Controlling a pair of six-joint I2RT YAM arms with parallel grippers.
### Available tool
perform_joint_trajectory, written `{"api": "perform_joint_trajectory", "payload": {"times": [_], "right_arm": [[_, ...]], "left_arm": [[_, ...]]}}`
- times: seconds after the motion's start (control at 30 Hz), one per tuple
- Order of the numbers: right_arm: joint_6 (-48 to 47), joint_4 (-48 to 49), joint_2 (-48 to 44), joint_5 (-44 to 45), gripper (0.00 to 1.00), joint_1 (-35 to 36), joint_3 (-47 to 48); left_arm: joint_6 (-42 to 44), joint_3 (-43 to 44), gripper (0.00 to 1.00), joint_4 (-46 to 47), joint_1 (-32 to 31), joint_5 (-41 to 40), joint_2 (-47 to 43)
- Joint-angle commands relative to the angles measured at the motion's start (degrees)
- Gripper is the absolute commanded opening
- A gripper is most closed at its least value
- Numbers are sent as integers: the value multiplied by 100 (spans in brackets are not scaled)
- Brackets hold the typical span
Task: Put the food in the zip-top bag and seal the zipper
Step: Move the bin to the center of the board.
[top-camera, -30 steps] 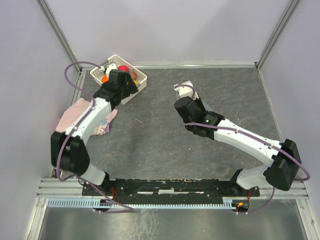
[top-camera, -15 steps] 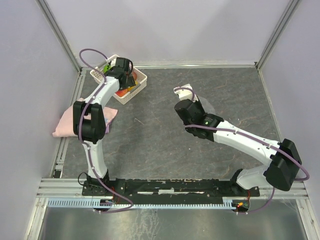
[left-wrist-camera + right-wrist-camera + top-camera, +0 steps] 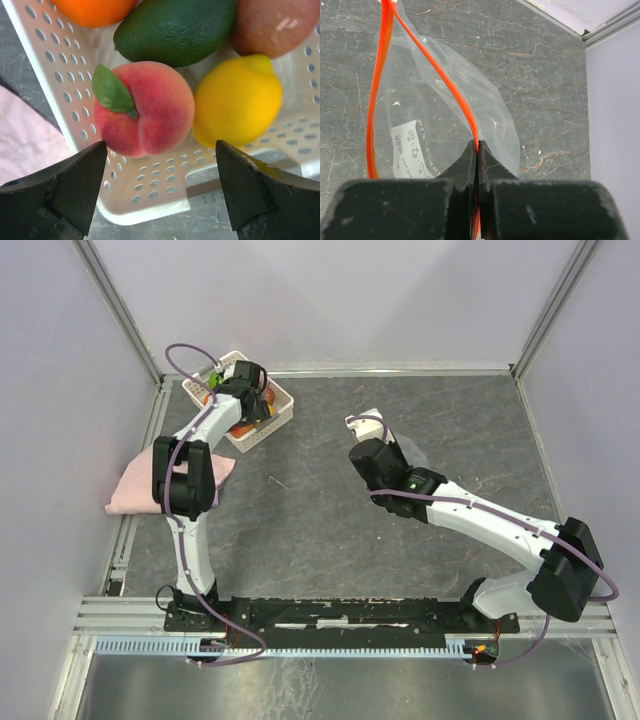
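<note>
The food lies in a white perforated basket [image 3: 283, 400] at the back left: a peach [image 3: 145, 107], a yellow lemon [image 3: 237, 102], a dark green avocado [image 3: 175, 30], an orange [image 3: 92, 7] and a brownish fruit [image 3: 275, 25]. My left gripper [image 3: 161, 150] is open and empty just above the basket's near rim [image 3: 150, 195], level with the peach; it also shows in the top view [image 3: 250, 388]. My right gripper [image 3: 477, 145] is shut on the orange-red zipper [image 3: 435, 70] of the clear zip-top bag [image 3: 420, 105], which hangs open at mid-table [image 3: 412, 455].
A pink cloth [image 3: 135, 485] lies left of the basket by the left wall and shows in the left wrist view [image 3: 25, 140]. Metal frame rails run along the table's back and sides. Dark stone-patterned tabletop [image 3: 300, 510] lies between the arms.
My left arm has come down and shifted sideways over the basket, then settled a little. My right gripper has held the bag almost still.
</note>
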Motion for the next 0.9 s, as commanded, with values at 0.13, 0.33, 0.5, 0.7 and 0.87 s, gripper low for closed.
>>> {"api": "perform_joint_trajectory", "payload": {"times": [0.13, 0.33, 0.5, 0.7, 0.87], "right_arm": [[-8, 104, 52, -172, 2, -22, 126], [-5, 113, 50, -232, 2, -18, 118], [-12, 100, 35, -253, 1, -20, 107], [-21, 96, 21, -261, 2, -18, 101], [-23, 101, 23, -270, 2, -25, 100]], "left_arm": [[100, -761, 96, 10, 313, -280, -622], [97, -805, 97, 256, 387, -71, -813], [9, -623, 99, 285, 435, -103, -654], [-9, -522, 100, 370, 494, 63, -428], [-13, -519, 100, 390, 501, 261, -286]]}}
